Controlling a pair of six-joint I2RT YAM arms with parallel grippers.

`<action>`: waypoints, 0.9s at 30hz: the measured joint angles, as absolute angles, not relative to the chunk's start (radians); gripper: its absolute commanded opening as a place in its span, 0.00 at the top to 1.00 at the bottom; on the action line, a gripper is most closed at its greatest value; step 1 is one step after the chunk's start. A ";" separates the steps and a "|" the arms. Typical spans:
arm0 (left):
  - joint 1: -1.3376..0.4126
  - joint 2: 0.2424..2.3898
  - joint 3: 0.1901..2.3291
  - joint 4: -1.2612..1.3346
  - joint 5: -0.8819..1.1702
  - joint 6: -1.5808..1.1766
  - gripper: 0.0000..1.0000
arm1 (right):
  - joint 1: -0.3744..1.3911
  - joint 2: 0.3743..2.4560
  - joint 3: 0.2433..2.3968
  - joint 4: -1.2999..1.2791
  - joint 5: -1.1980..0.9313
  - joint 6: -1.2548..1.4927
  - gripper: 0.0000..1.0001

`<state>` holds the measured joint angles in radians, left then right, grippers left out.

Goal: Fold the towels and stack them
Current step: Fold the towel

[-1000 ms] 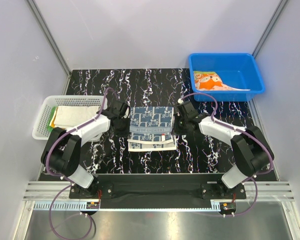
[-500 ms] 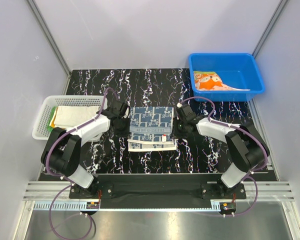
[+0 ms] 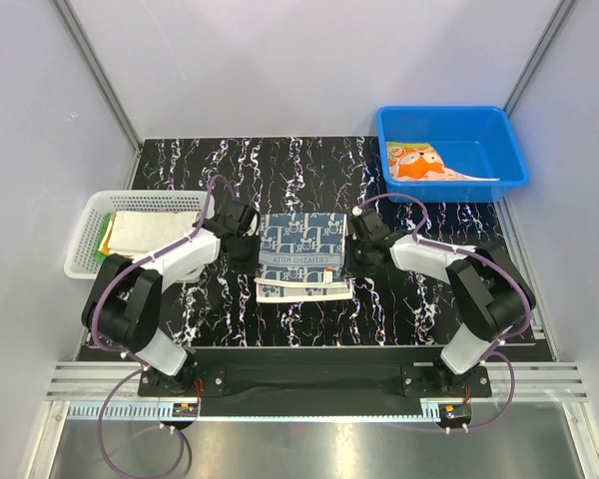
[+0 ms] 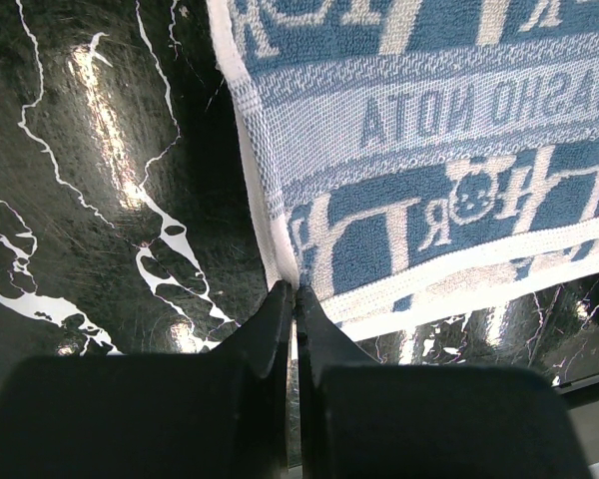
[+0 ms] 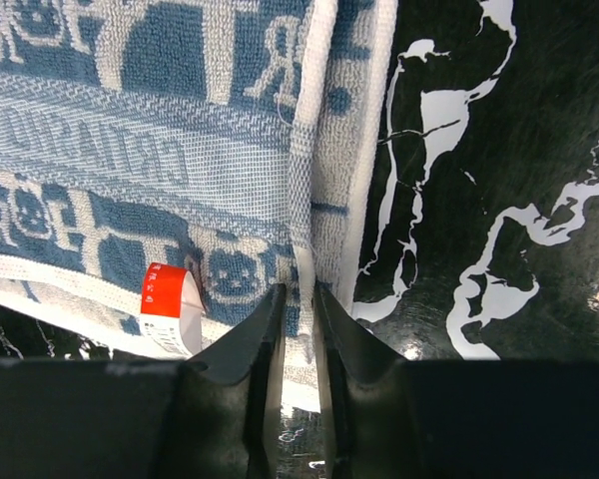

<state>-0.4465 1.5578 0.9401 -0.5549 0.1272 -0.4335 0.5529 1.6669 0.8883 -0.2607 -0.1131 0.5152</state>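
A navy-and-white patterned towel (image 3: 299,254) lies folded on the black marbled table between both arms. My left gripper (image 3: 252,256) is shut, its tips (image 4: 295,291) pinching the white hem of that towel (image 4: 429,150) on its left edge. On the right edge, my right gripper (image 3: 350,259) has its jaws a narrow way apart (image 5: 299,289), and the folded border of the towel (image 5: 130,150) runs into the gap. A red tag (image 5: 165,299) sticks out beside the left finger. A fox-face towel (image 3: 419,162) lies in the blue bin.
A white basket (image 3: 88,218) at the left holds a folded white towel (image 3: 145,232) over green and yellow ones (image 3: 104,241). The blue bin (image 3: 449,112) stands at the back right. Grey walls close in the table on three sides.
My right gripper's jaws have parted slightly, and its wrist has shifted a little toward the towel's right edge. The left arm and the towel have stayed put.
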 measured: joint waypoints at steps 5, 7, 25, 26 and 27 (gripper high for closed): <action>-0.447 1.558 0.940 -0.555 0.127 -0.434 1.00 | 0.567 1.667 0.898 -0.279 -0.084 0.501 0.76; -0.448 1.558 0.940 -0.555 0.127 -0.434 1.00 | 0.578 1.668 0.903 -0.286 -0.069 0.498 0.75; -0.465 1.542 1.000 -0.625 0.112 -0.443 1.00 | 0.625 1.662 1.063 -0.473 0.037 0.467 1.00; -0.466 1.535 1.006 -0.630 0.111 -0.444 1.00 | 0.625 1.648 1.068 -0.480 0.037 0.466 1.00; -0.468 1.527 1.010 -0.635 0.111 -0.446 1.00 | 0.625 1.636 1.071 -0.486 0.036 0.465 1.00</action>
